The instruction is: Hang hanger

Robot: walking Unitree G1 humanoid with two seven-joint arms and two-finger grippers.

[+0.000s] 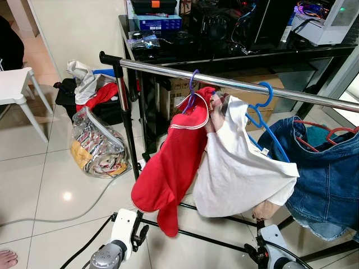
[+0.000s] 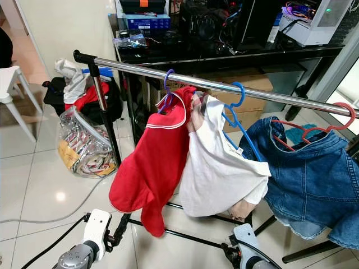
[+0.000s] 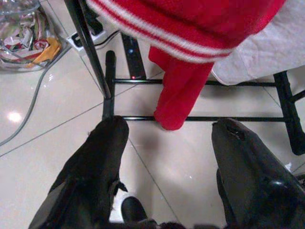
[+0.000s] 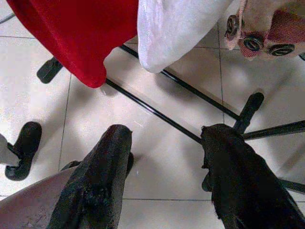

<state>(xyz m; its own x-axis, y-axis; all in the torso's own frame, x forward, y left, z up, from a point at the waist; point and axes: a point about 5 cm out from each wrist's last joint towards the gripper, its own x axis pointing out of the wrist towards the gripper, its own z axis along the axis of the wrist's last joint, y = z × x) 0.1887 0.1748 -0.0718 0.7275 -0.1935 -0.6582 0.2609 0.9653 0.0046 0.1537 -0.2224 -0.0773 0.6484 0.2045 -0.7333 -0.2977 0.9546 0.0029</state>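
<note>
A: Where did the hangers sit?

B: All on the long chrome garment rail (image 1: 224,82) that ran from ten o'clock toward three o'clock across the head view. A purple plastic hanger (image 1: 192,89) hooked over it near the middle carried a red knit top with white trim (image 1: 174,162). Just beside it, toward three o'clock, a bright blue plastic hanger (image 1: 261,109) held a white cotton shirt (image 1: 241,162), and the two garments touched. Further toward three o'clock a red plastic hanger (image 2: 314,126) carried a blue denim garment (image 2: 320,179).

A: And the grippers?

B: Both were low, near six o'clock, under the clothes. The left gripper (image 3: 169,138) had its black fingers spread apart over the floor tiles, holding nothing, with the red sleeve hanging ahead of it. The right gripper (image 4: 164,138) was likewise spread and empty, above the rack's black base bars (image 4: 157,112).

A: What lay around the rack?

B: A black upright post (image 1: 126,120) held the rail at ten o'clock. Behind it sat a clear plastic bag of packets (image 1: 95,143) and a heap of clothes (image 1: 87,84). A black glass desk with electronics (image 1: 224,45) stood at twelve o'clock, a white stool (image 1: 17,92) at nine o'clock, and a person's bare toes (image 1: 7,259) at seven o'clock.
</note>
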